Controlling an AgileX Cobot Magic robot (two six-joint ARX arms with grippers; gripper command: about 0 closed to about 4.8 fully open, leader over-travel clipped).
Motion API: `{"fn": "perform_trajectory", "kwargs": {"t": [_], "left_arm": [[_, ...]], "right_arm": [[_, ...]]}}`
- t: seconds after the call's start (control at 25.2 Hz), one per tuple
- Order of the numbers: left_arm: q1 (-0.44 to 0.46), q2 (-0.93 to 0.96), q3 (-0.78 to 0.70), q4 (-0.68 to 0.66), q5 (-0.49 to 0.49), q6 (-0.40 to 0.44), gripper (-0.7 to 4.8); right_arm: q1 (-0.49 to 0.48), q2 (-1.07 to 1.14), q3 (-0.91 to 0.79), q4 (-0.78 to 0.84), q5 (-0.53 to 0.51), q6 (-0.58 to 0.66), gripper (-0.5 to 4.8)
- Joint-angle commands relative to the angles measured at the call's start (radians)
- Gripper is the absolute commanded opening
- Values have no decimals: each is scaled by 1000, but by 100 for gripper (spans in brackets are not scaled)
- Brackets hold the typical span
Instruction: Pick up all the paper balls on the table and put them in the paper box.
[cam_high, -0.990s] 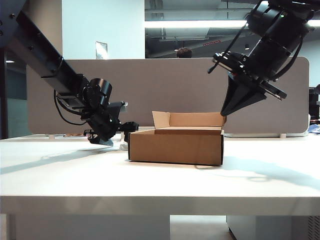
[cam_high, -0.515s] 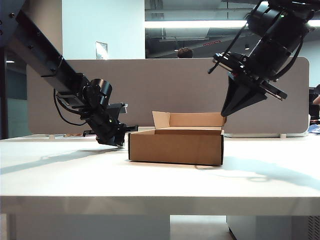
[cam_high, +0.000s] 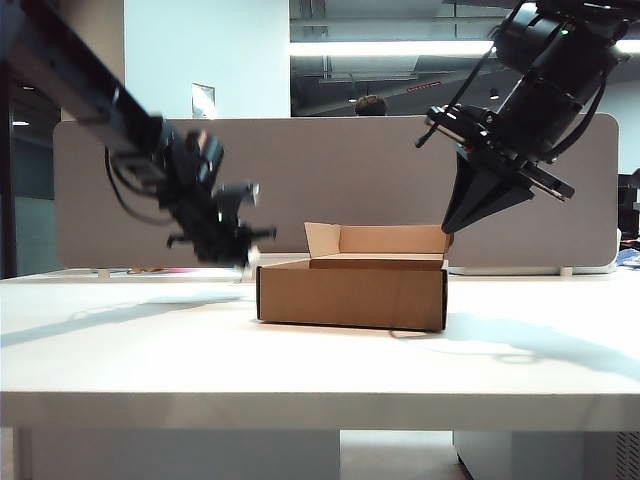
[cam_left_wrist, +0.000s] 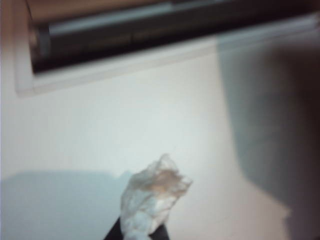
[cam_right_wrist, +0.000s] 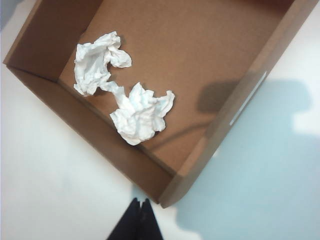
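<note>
Exterior view has the brown paper box (cam_high: 350, 292) sitting mid-frame on the white table (cam_high: 320, 360), its lid flap standing up at the back. At left of the frame the left gripper (cam_high: 238, 250) is blurred, raised off the tabletop just beside the box's left wall. At upper right the right gripper (cam_high: 452, 222) hangs above the box's right rear corner, its dark fingers pressed together to a point with nothing between them.

From the left wrist camera, the left gripper (cam_left_wrist: 136, 234) has its two dark fingertips clamped on the lower end of a crumpled white paper ball (cam_left_wrist: 152, 197); the wad sticks out beyond the tips, over bare table (cam_left_wrist: 125, 115).

From the right wrist camera, the right gripper (cam_right_wrist: 140, 206) points down just outside a corner of the box (cam_right_wrist: 125, 155). Two paper balls lie inside on the box floor, one (cam_right_wrist: 97, 60) near a wall, the other (cam_right_wrist: 141, 112) touching it.
</note>
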Motion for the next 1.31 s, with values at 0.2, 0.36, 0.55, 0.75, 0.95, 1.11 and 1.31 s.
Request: {"fn": "perform_trajectory", "kwargs": {"t": [0.2,0.36,0.55,0.75,0.95,1.11,1.31], "left_arm": [[-6,-136,3,-42,240,-10,-6],[-74,-204,3,-113,328,64,-6],[-163,-200,-6,-206,288,128,-5],[-211,-185,-7,-237,192,139,143],[-235,-183,-7,-274,168,143,347],[-242,-183,-6,-312,168,142,382],[-243,-213,-6,-492,169,143,328]], "right_arm": [[0,-6,2,10,-7,-4,-4],[-6,-8,2,2,-8,-4,-5],[-34,-47,2,-30,-1,-42,-5],[-79,-98,2,-40,8,-56,-5],[-109,-134,2,-45,6,-56,-5],[-112,-153,2,-57,5,-56,-5],[-110,-175,2,-136,-16,-111,-5]]}}
